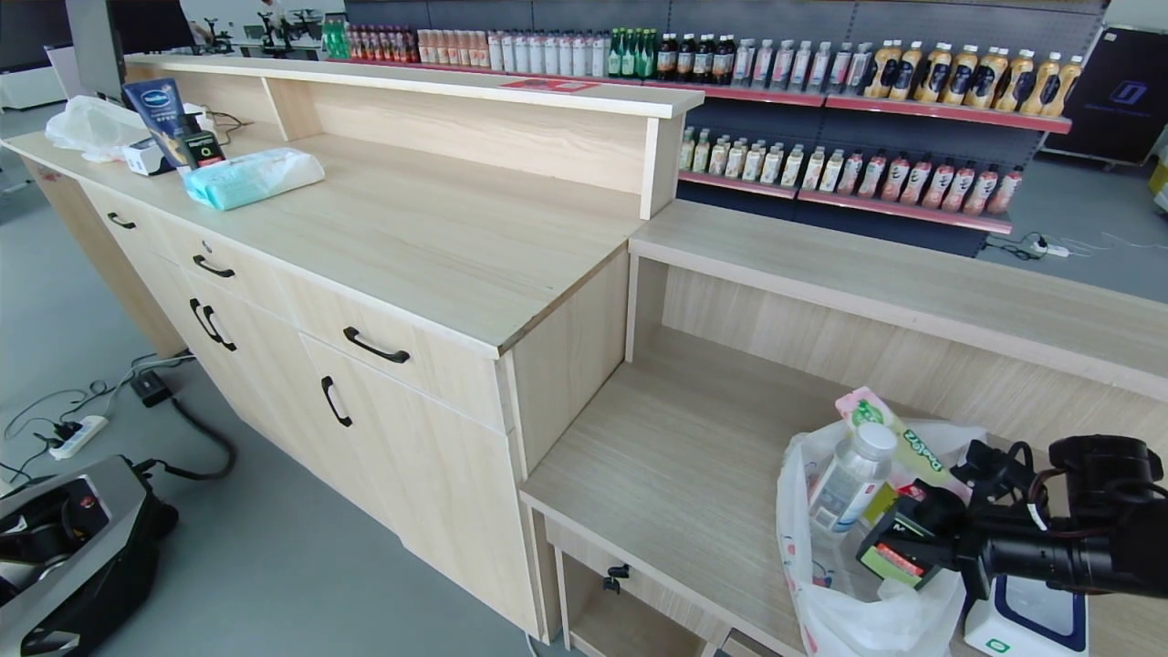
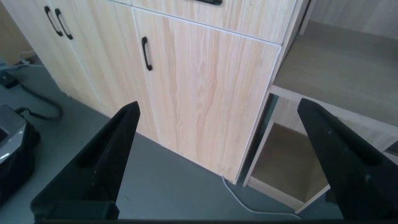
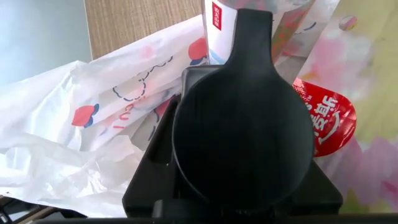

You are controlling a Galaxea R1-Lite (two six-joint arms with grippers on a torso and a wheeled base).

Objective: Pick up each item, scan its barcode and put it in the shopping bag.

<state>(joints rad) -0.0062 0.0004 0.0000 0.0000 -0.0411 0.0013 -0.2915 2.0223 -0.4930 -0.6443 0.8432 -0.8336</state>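
A white shopping bag [image 1: 821, 584] with printed patterns stands open on the low wooden counter [image 1: 675, 456]. Inside it are a clear bottle [image 1: 853, 474] with a white cap and a pink and green packet [image 1: 899, 438]. My right gripper [image 1: 944, 538] is over the bag's mouth, shut on a small black, green and red box [image 1: 899, 547]. In the right wrist view that dark box [image 3: 242, 130] blocks the middle, with the bag [image 3: 81, 143], the bottle [image 3: 216, 31] and the packet [image 3: 348, 93] around it. My left gripper [image 2: 217, 106] hangs open above the floor by the cabinet doors, holding nothing.
A white and blue scanner [image 1: 1027, 620] stands just right of the bag. On the high counter at far left lie a light-blue tissue pack [image 1: 251, 175], a blue box [image 1: 155, 109] and a white plastic bag [image 1: 91, 123]. Drink shelves [image 1: 821, 91] stand behind. Cables and a power strip [image 1: 78, 436] lie on the floor.
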